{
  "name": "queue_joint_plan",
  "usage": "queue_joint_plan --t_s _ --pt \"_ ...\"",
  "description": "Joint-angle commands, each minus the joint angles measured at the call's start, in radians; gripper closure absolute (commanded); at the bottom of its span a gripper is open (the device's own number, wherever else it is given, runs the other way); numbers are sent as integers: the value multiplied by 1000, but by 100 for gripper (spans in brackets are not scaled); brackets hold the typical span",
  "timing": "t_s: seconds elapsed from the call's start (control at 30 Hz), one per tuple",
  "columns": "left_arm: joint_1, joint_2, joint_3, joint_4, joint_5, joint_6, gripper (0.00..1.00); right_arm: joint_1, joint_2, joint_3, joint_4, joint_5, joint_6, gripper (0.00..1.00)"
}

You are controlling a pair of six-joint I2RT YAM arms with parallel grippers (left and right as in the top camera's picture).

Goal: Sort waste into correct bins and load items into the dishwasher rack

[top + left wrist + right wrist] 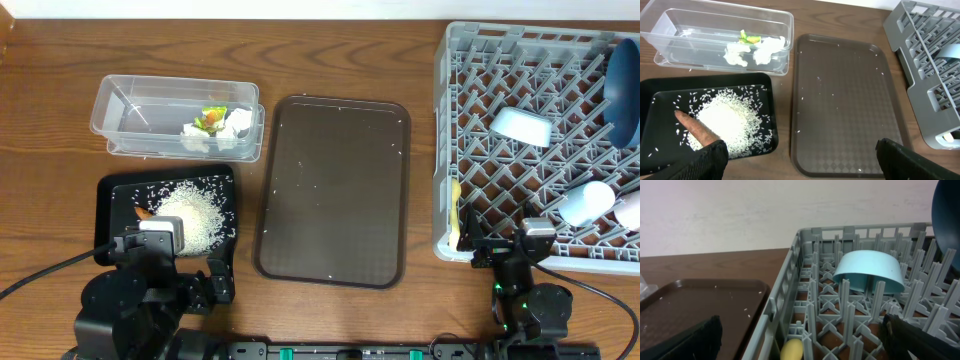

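Left gripper [805,167] hangs released and empty by the black tray [655,125] of rice [727,120], while right gripper [805,342] gapes empty at the grey rack [790,280] holding an upturned bowl [870,270].

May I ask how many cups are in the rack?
2: a pale cup near the rack's front right and a pinkish cup beside it at the edge; others may be hidden.
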Motion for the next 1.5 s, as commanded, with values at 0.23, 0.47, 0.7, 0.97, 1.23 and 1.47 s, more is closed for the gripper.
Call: queue_joint_plan --t_s 0.23,0.47,0.7,0.97,1.23,1.47 --pt "3 -3 -7 -3 -19 0 4 4 -7 -1 -3 -16 -14 1" --pt "3 -3 -7 -3 -19 0 3 4 -7 -1 -3 -16 -14 1" --pt "3 -3 -7 -3 -19 -1 4 4 -7 -1 -3 -16 -14 1" --pt "3 -3 -7 -17 -19 0 4 4 -7 -1 -3 -16 -14 1" --pt "3 -5 -17 -144 -37 3 3 4 -7 -1 -3 -16 -14 1" --pt "3 -48 -81 -55 -98 7 4 4 -7 -1 -3 -16 -14 1"
